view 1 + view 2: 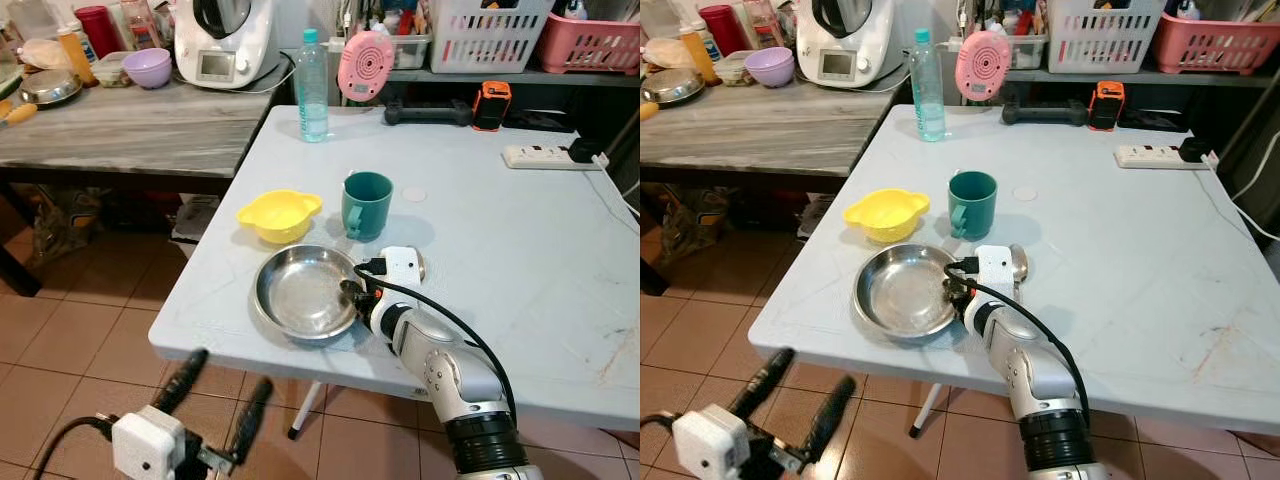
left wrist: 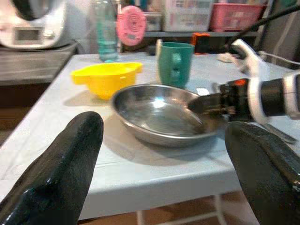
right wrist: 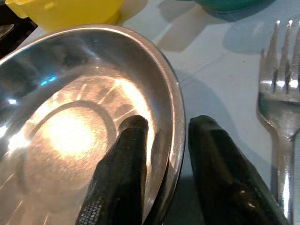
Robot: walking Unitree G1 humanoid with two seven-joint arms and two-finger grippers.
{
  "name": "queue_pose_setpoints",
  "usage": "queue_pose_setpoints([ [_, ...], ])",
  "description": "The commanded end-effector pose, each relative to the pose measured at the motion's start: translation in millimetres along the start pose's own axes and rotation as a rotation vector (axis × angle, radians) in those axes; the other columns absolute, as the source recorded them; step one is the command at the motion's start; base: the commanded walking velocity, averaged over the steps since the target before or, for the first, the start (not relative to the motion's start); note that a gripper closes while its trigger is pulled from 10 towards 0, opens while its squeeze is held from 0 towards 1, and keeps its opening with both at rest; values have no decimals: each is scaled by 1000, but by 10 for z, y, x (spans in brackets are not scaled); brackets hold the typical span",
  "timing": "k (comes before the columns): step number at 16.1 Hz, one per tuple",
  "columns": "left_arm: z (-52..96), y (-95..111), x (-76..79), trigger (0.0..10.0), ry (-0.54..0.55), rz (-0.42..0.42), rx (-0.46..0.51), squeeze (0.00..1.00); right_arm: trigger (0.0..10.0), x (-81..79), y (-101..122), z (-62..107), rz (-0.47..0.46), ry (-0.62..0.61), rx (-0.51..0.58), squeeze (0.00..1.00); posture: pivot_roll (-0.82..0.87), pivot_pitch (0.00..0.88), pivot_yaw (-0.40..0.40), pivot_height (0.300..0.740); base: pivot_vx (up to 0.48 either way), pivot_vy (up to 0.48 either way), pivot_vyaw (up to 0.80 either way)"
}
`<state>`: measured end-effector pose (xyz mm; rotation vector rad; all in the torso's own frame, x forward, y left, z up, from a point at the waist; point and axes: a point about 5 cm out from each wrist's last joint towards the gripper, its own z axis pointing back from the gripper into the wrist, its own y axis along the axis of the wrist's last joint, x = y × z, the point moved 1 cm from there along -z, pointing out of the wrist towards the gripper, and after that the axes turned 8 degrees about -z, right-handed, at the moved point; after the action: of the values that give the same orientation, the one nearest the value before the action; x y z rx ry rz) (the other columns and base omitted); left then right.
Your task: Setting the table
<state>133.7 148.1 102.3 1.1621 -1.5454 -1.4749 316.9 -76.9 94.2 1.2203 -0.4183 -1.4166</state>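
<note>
The right gripper (image 3: 161, 154) straddles the near right rim of the stainless steel plate (image 1: 300, 290), one black finger inside the dish and the other outside on the bench; the fingers stand narrow, slightly open around the rim. The silver right arm reaches in over the near edge of the pale blue bench (image 1: 520, 260), a black cable looping over its wrist.

Just outside the outer finger lies a metal fork (image 3: 281, 93), flat on the bench to the right of the plate and apart from it. Beyond the plate, a yellow bowl (image 1: 279, 214) with two small handles sits just beside its far left rim, and a teal mug (image 1: 366, 204) stands upright just beyond its far right rim, handle turned toward the robot. A small round white disc (image 1: 414, 194) lies near the mug on its right.

The left gripper (image 1: 220, 400) is held in front of the bench's near left corner, over the brown tiled floor (image 1: 70, 340), fingers spread wide and holding nothing.

Farther back, a clear plastic water bottle (image 1: 312, 88) with a teal cap stands near the bench's far edge, with a round pink device (image 1: 366, 66) just beside it. A white power strip (image 1: 545, 157) lies toward the far right. On the grey wooden counter (image 1: 140, 130) to the left stand a white kitchen machine (image 1: 224, 42) and a lilac bowl (image 1: 148, 68).
</note>
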Motion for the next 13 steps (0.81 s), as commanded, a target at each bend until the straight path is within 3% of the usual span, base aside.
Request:
queue_pose_setpoints([
  [1,-497,-101,-287,10000,-7,-43,-8,0,0,17,-72,-13,2,-16,-29,0,-47,36,46,740,0,0,0],
  [2,-1458,87,-855,10000,23,-115,5,0,0,12,-67,-13,15,-13,-24,0,-47,36,46,740,0,0,0],
  [3,-1676,212,-986,10000,40,-127,11,0,0,10,-64,-13,19,-11,-22,0,-47,36,46,740,0,0,0],
  [6,-1868,401,-1217,10000,107,-224,67,0,0,30,-63,5,27,-18,-11,0,-65,32,54,740,0,0,0],
  [9,-2057,467,-1214,10000,82,-214,90,0,0,82,-95,24,28,-56,-14,0,-80,31,66,740,0,0,0],
  [10,-2076,433,-1165,10000,56,-211,84,0,0,118,-107,33,22,-77,-13,0,-80,31,66,740,0,0,0],
  [13,-1936,198,-1023,10000,-61,-233,29,0,0,153,-117,55,0,-93,-8,0,-83,31,72,740,0,0,0],
])
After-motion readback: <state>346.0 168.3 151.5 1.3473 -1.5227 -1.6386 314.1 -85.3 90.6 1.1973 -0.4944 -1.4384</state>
